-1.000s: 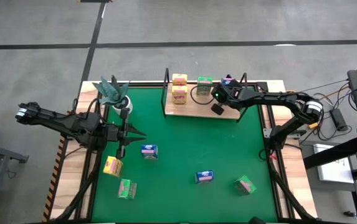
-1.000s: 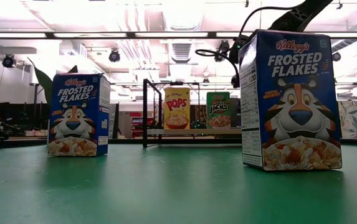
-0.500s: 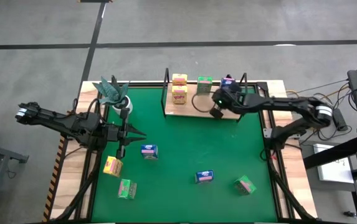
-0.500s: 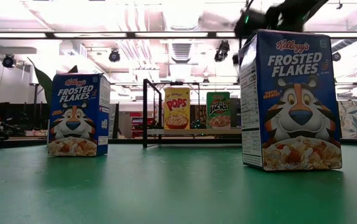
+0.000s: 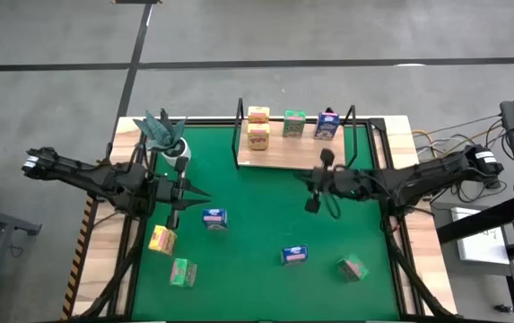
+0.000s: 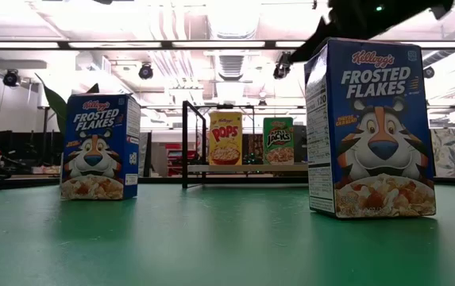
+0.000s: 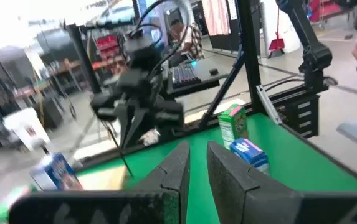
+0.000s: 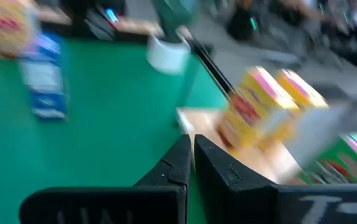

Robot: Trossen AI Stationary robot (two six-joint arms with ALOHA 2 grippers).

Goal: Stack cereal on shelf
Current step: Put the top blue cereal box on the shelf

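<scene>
The shelf [image 5: 279, 154] stands at the mat's far middle. On it a yellow cereal box [image 5: 257, 115] stands behind another [image 5: 257, 136], with a green box [image 5: 294, 124] and a blue box [image 5: 326, 124] upright beside them. Several more cereal boxes stand on the green mat, among them a blue one [image 5: 214, 218] and a yellow one [image 5: 161, 240]. My right gripper [image 5: 312, 193] hangs shut and empty over the mat, just near of the shelf. My left gripper [image 7: 198, 168] waits at the left, level, a narrow gap between its fingers, holding nothing.
A white pot with a teal plant [image 5: 169, 139] stands at the far left corner of the mat. Blue [image 5: 294, 255] and green [image 5: 352, 266] boxes stand near right, another green one [image 5: 182, 272] near left. Bare mat lies between shelf and boxes.
My right gripper has drawn back from the blue box at the shelf's right end, toward the near edge and a little up, tipping from pointing down to nearly level. It has stayed shut. The blue box stays upright on the shelf.
</scene>
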